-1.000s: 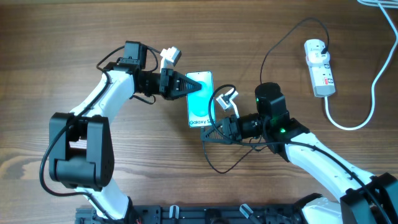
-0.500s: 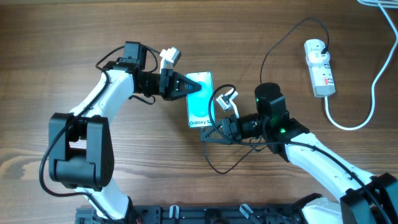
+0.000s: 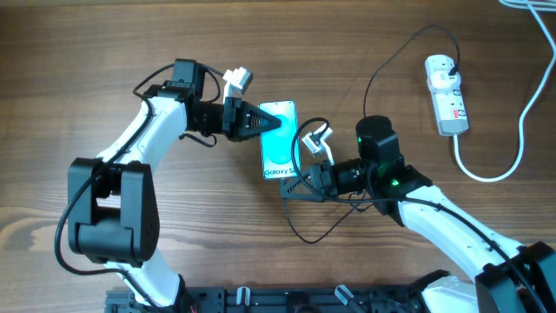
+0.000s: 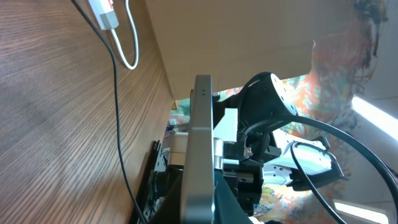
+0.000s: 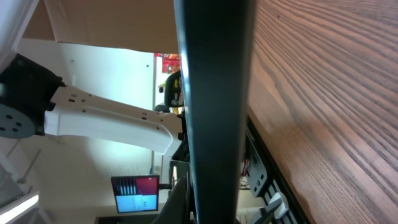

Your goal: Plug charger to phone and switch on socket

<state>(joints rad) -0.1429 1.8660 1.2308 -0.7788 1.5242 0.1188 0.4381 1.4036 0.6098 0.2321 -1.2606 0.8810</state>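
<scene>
Plugging-in is judged to be the step in hand. The phone is held in the air above the middle of the surface, screen up, and is steadied at its upper left corner by the left gripper. That gripper is nearly closed, with the phone's thin edge seen between its fingers in the left wrist view. The right gripper is set against the phone's lower end, where a loop of the charger cable is gathered just below it. Whether its jaws are closed on the connector tip cannot be told: the tip is hidden from above, and the right wrist view is filled by a dark edge-on bar. For the next move, a straight push in line with the phone's port would be called for while the phone is kept braced. The socket sits well apart at the far right, untouched, so its switch is judged not yet pressed.
</scene>
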